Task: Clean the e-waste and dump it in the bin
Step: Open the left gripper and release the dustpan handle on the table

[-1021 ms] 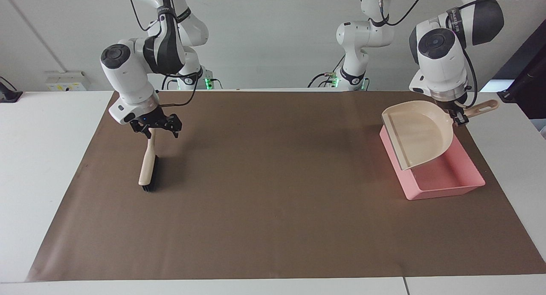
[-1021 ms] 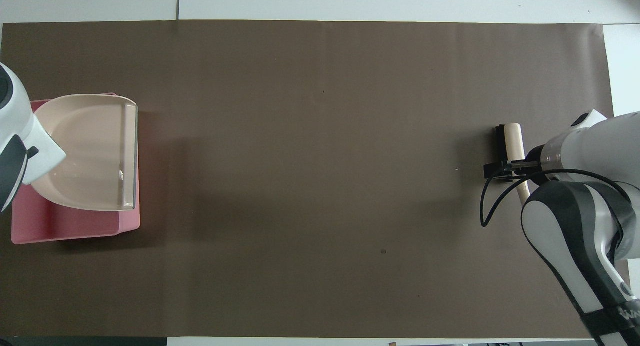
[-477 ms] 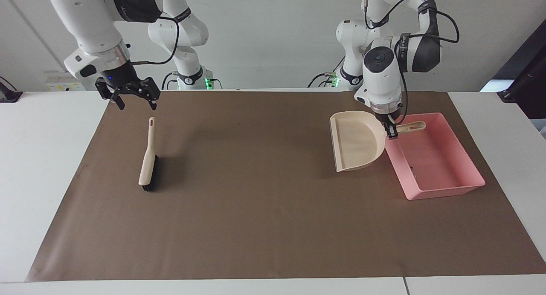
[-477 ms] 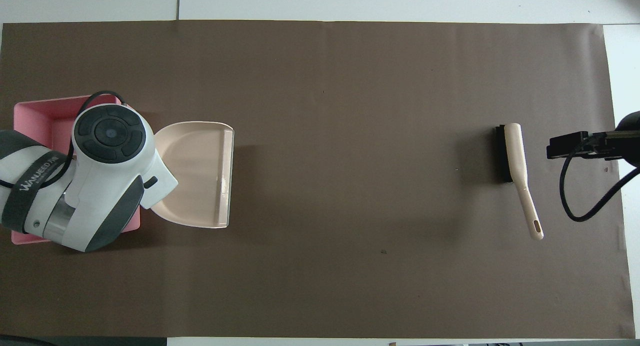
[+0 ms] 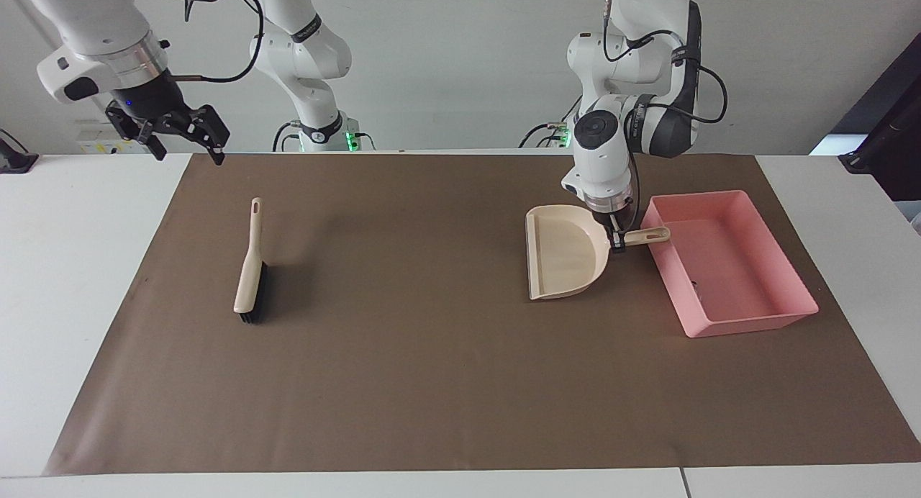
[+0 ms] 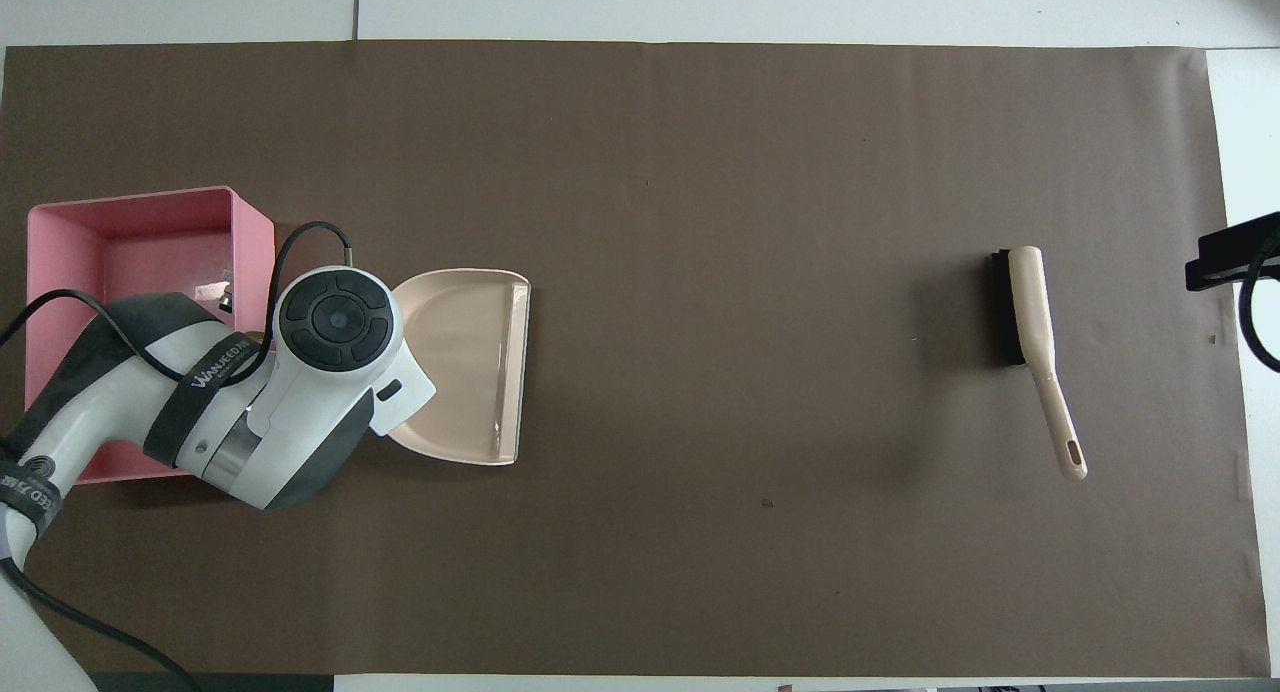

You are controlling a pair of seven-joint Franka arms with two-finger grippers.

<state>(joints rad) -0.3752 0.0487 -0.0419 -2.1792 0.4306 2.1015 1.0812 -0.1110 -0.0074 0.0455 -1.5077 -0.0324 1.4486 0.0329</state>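
Since the last frame we see the left gripper (image 5: 617, 242), clamped on the dustpan (image 5: 565, 252) handle, shift it off the bin (image 5: 784, 264); e-waste (image 6: 213, 291) lies inside the bin, at the left arm's end. Right gripper (image 5: 184, 139) rises higher, fingers spread and empty, over the brown mat (image 5: 432, 368) corner near its base; the brush (image 5: 250, 271) lies flat.

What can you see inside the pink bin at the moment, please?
Small e-waste bits lie inside the bin. The left arm covers much of its floor from overhead; the facing view shows mostly bare pink.
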